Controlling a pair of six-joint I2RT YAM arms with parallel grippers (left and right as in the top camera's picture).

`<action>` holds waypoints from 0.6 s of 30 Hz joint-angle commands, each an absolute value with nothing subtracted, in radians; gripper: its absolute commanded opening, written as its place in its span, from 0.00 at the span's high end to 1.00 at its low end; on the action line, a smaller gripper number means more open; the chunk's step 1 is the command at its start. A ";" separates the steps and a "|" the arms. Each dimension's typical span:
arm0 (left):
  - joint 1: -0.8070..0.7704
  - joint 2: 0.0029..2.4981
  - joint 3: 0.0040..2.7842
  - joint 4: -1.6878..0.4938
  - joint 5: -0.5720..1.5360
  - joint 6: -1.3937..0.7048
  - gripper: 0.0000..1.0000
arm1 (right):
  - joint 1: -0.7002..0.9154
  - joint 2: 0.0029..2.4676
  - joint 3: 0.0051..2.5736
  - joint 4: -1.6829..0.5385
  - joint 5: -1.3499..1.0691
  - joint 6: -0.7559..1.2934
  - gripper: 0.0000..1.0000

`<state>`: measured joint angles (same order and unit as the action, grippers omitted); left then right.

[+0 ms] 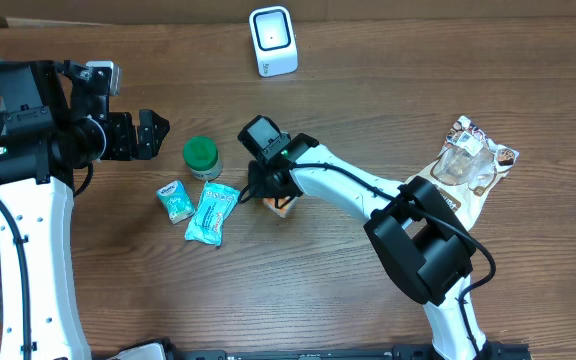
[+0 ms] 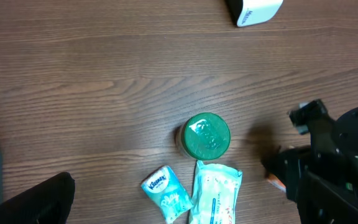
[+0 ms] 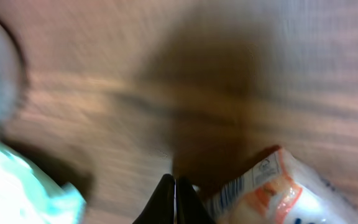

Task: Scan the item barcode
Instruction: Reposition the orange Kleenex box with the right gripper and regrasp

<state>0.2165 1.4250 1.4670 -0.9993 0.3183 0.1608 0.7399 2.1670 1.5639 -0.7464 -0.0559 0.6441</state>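
Jaws of the right gripper [image 3: 174, 191] are pressed fully together, tips meeting in a thin dark wedge. An orange-and-white packet [image 3: 272, 186] lies just beside them on the wood. The right wrist view is too blurred to tell whether a corner of it is pinched. From overhead, this gripper sits low over the middle of the desk [image 1: 368, 100], and the packet peeks out from under its front side. The jaws of the left gripper [image 1: 156, 134] stand wide apart and hold nothing. It hovers at the left side of the desk and faces right, toward a green-lidded jar [image 1: 201, 155] that stands upright near it. Just below the jar lie a small Kleenex tissue pack [image 1: 176, 200] and, to its right, a pale blue wet-wipe pack [image 1: 213, 212]. The two packs lie side by side, and the wet-wipe pack's upper end is close to the right gripper. The white barcode scanner [image 1: 273, 40] stands at the far edge of the desk, well apart from the packet and from both grippers. The left wrist view catches only its lower corner at the top of the frame. A clear-windowed snack bag [image 1: 473, 165] lies flat at the right side of the desk, beside the right arm's elbow and away from the other things.
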 commanded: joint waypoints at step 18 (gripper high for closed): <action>0.215 1.419 1.489 -0.995 0.330 0.176 0.01 | 0.487 2.006 1.610 -1.097 -0.106 0.418 0.94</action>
